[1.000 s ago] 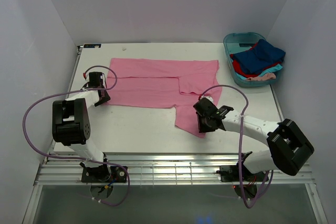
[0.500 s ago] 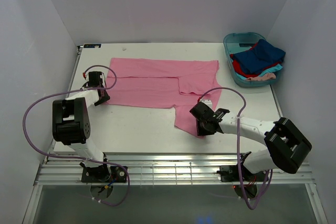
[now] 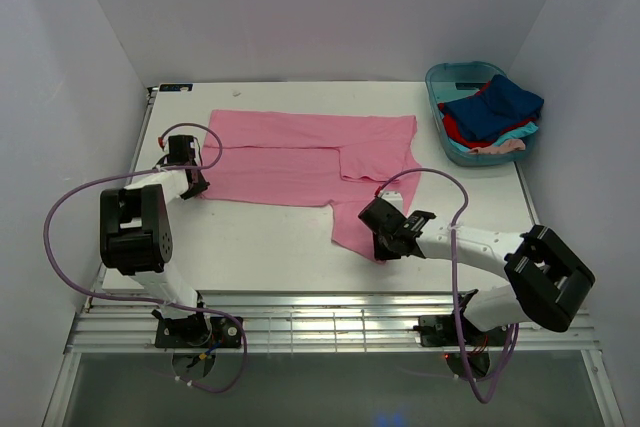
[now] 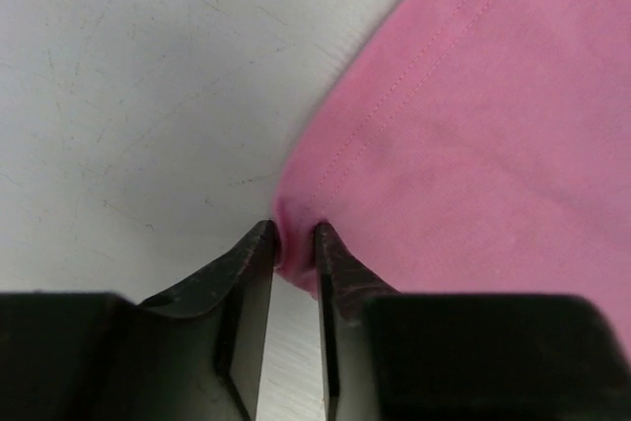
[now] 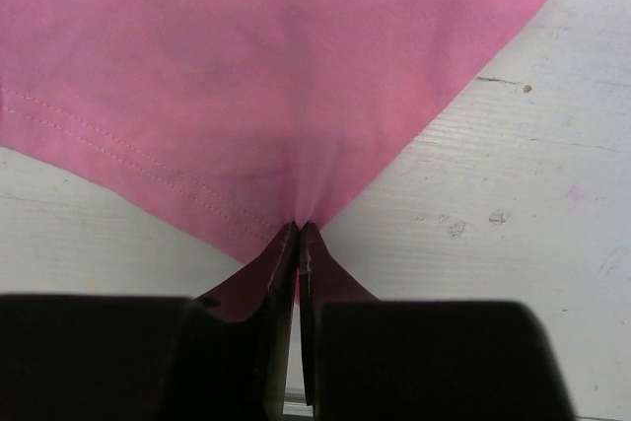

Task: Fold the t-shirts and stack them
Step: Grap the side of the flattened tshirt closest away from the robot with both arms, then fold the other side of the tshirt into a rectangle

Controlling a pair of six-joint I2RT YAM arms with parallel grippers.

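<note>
A pink t-shirt [image 3: 300, 152] lies spread flat across the back of the white table [image 3: 250, 247], one flap hanging toward the front right. My left gripper [image 3: 195, 187] sits at the shirt's near left corner. In the left wrist view, my left gripper [image 4: 294, 244] is closing on a bunched bit of the pink cloth [image 4: 473, 125] between its tips. My right gripper [image 3: 383, 242] is at the tip of the near flap. In the right wrist view, my right gripper [image 5: 298, 229] is shut tight on the puckered pink hem [image 5: 246, 66].
A teal tub [image 3: 440, 82] stands at the back right corner, holding a heap of dark blue [image 3: 500, 102], red [image 3: 455, 130], turquoise [image 3: 515, 133] and pale pink [image 3: 500, 147] shirts. White walls close in the table on three sides.
My right gripper slid a little left onto the tip of the near flap and shut on it. My left jaws narrowed on the shirt's corner.
</note>
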